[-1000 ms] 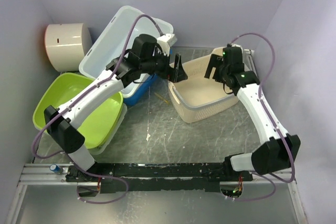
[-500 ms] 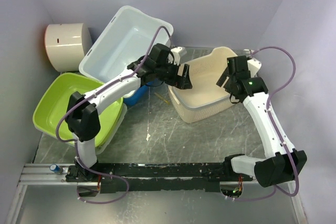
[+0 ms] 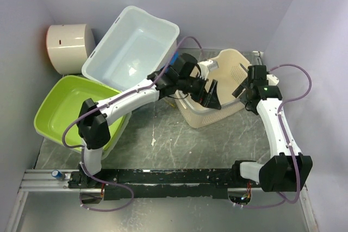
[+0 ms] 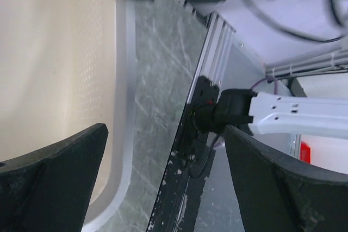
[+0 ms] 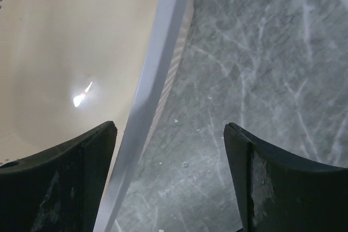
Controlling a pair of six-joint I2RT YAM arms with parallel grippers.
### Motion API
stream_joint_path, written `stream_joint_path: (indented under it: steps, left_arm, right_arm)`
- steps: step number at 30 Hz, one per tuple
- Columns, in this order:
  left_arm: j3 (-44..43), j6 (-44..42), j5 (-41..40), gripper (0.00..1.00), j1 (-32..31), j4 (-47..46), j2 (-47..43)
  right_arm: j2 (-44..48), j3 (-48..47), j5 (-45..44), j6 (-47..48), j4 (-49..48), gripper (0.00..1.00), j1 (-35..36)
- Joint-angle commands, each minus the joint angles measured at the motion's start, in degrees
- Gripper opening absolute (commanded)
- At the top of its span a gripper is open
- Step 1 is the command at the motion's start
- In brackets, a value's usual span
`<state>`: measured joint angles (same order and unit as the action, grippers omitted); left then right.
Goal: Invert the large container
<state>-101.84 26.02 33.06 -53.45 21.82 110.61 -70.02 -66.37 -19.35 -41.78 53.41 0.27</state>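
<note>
The large container [image 3: 133,47], a cream perforated basket, stands right of centre with its open side up and facing the camera. Neither gripper touches it. My left gripper [image 3: 209,95] is open and empty over the near rim of the cream perforated basket [image 3: 217,113]. In the left wrist view [image 4: 163,188] its jaws stand wide apart, with the basket's rim [image 4: 126,107] between them. My right gripper [image 3: 243,88] is open and empty at the basket's right rim. In the right wrist view [image 5: 171,177] it straddles that rim [image 5: 157,63].
A lime green tub [image 3: 65,110] lies at the left under the left arm. A white cylinder [image 3: 69,47] stands at the back left corner. The walls close in on the left, back and right. The black base rail [image 3: 163,176] runs along the near edge.
My left gripper has swung right, from the cream basket's left side to over its near rim. My right gripper has moved right and nearer, to the basket's right rim.
</note>
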Motion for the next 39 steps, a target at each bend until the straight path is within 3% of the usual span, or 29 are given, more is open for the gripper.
stream_joint_path:
  steps: [1, 5, 9, 12, 17, 24, 30, 36, 39]
  left_arm:
    - [-6.25, -0.80, 0.64, 0.99, 2.03, 0.45, -6.43]
    - [-6.58, -4.18, -8.42, 1.00, 4.75, 6.55, -9.79]
    - [-0.82, -4.12, -10.75, 1.00, 9.08, 7.14, -13.90]
    - [2.09, -4.97, -13.98, 1.00, 9.67, 8.08, -15.81]
    - [3.49, -4.98, -14.28, 1.00, 9.71, 10.05, -15.63]
    - [11.98, -1.73, -11.48, 1.00, 9.49, 6.49, -16.46]
    - [14.54, 2.88, -10.89, 1.00, 6.29, 1.33, -15.48]
    - [15.51, 9.75, -5.95, 1.00, 4.44, -7.56, -10.50]
    - [13.75, 11.94, -2.83, 1.00, 5.36, -12.07, -7.09]
  right_arm:
    - [-0.47, 2.84, 7.60, -2.68, -6.30, 0.80, -1.10]
    - [-2.29, 4.51, 9.05, -6.10, -9.28, 0.75, -1.31]
    - [-3.79, 4.44, 4.24, -7.29, -9.14, 0.73, -2.98]
    - [-4.20, 4.03, 2.38, -7.00, -7.70, 0.73, -10.77]
    - [-2.10, 5.89, 7.37, -4.80, -7.40, 0.73, -21.41]
    - [4.09, 2.13, 19.49, 8.13, -10.68, 0.78, -21.54]
    - [6.16, -6.24, 16.27, 13.49, -7.64, 0.83, -19.35]
    - [6.90, -1.01, 32.78, 16.46, -16.88, 0.83, -17.18]
    - [6.25, 1.14, 34.04, 17.91, -17.15, 0.84, -16.89]
